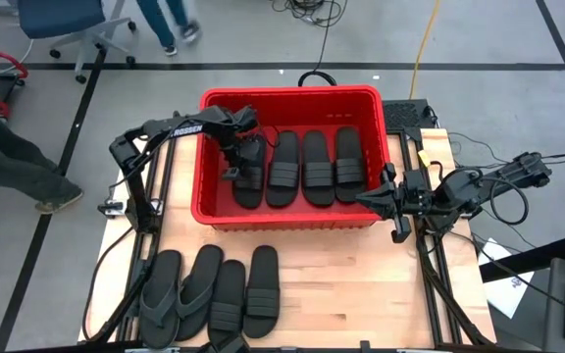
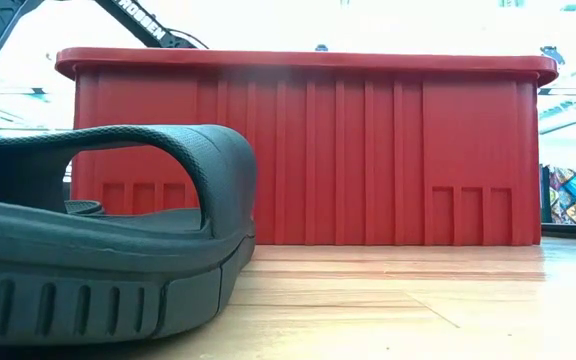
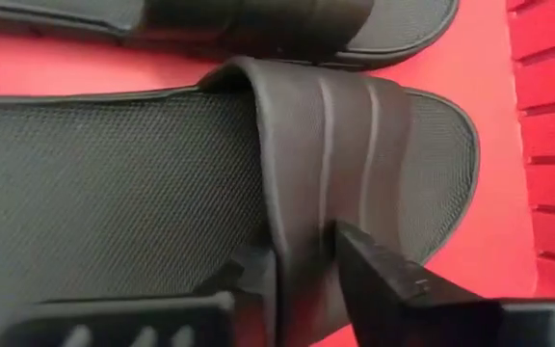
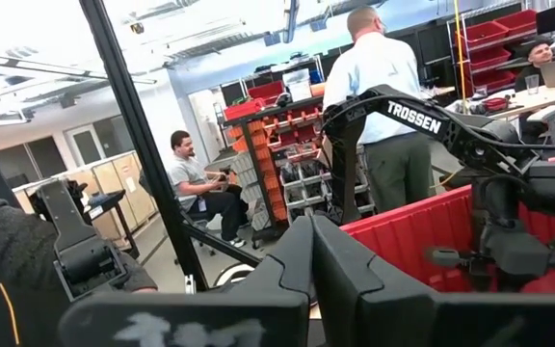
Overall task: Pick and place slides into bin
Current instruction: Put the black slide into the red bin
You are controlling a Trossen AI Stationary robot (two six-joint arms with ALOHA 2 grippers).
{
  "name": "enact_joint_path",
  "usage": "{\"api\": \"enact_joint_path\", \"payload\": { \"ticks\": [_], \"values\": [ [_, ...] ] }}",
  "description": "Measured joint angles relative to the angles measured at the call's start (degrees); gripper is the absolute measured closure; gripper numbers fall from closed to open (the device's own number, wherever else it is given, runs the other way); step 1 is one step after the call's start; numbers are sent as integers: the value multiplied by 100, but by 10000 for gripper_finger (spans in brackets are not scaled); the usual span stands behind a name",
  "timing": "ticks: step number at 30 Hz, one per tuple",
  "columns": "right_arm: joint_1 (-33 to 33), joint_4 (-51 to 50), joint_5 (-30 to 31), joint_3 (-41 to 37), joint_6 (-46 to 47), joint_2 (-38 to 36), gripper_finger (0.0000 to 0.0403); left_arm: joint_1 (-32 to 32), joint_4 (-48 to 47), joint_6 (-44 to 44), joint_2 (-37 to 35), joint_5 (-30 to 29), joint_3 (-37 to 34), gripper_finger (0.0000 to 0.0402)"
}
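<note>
Red plastic fills the upper middle of the high view: the bin sits at the far end of the wooden table, with four black slides lying side by side on its floor. The left gripper reaches down into the bin's left part, over the leftmost slide. In the left wrist view its two dark fingers straddle the ribbed strap of that slide, slightly parted and close against the strap; whether they grip it or have let go I cannot tell. Two flip-flops and two more slides lie in a row at the lower left of the high view, on the table. The right gripper waits just outside the bin's right wall, its fingers pressed together and holding nothing.
</note>
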Motion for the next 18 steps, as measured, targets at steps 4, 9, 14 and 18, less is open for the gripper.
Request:
{"api": "enact_joint_path", "payload": {
  "ticks": [4,9,14,18],
  "values": [
    [1,1,-2,0,93,-1,403,-2,26,-51,-184,-169,-8,257],
    [0,-2,-20,0,149,0,403,-2,240,-150,-675,-402,-14,203],
    [1,-63,-22,0,35,0,403,-86,234,-234,-1320,-773,69,166],
    [2,-90,-24,0,-83,-1,403,-363,255,-912,-2061,-819,263,172]
  ]
}}
